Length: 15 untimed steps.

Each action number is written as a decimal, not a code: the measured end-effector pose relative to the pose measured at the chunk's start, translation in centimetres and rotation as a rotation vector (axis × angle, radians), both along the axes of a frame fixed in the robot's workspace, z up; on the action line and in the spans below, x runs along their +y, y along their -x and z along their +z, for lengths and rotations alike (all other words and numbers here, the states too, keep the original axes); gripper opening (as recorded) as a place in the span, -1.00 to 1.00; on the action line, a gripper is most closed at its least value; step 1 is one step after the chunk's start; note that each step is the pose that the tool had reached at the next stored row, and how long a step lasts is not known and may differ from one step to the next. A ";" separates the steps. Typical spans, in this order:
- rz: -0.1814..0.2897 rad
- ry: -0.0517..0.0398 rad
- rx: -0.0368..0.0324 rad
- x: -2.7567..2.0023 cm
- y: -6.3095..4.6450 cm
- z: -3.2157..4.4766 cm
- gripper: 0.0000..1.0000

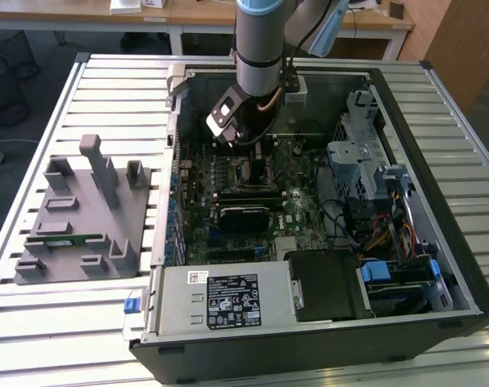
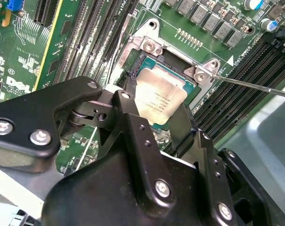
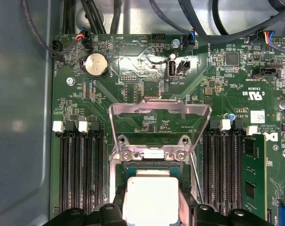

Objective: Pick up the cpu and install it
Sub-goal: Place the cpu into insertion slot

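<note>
While black tool [image 2: 157, 109] pinches it, square silvery cpu [image 2: 160, 94], perhaps seated

1 cpu [image 2: 160, 99], 1 mobo [image 3: 217, 80], 1 case [image 1: 309, 355]

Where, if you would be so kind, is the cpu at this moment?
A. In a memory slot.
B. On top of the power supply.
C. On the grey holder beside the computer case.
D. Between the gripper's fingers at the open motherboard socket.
D: in both wrist views the cpu sits between the fingers of the gripper, right at the socket, whose metal load plate is flipped open.
</note>
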<state>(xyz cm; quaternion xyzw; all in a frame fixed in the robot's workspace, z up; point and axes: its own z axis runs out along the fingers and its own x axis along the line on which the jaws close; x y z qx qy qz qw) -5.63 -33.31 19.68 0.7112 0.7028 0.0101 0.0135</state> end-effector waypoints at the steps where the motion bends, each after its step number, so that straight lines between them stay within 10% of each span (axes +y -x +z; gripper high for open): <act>1: 0.000 0.0000 0.0000 0.00 0.0 -0.01 0.05; 15: 0.000 0.0000 0.0000 0.00 -0.1 -0.09 0.05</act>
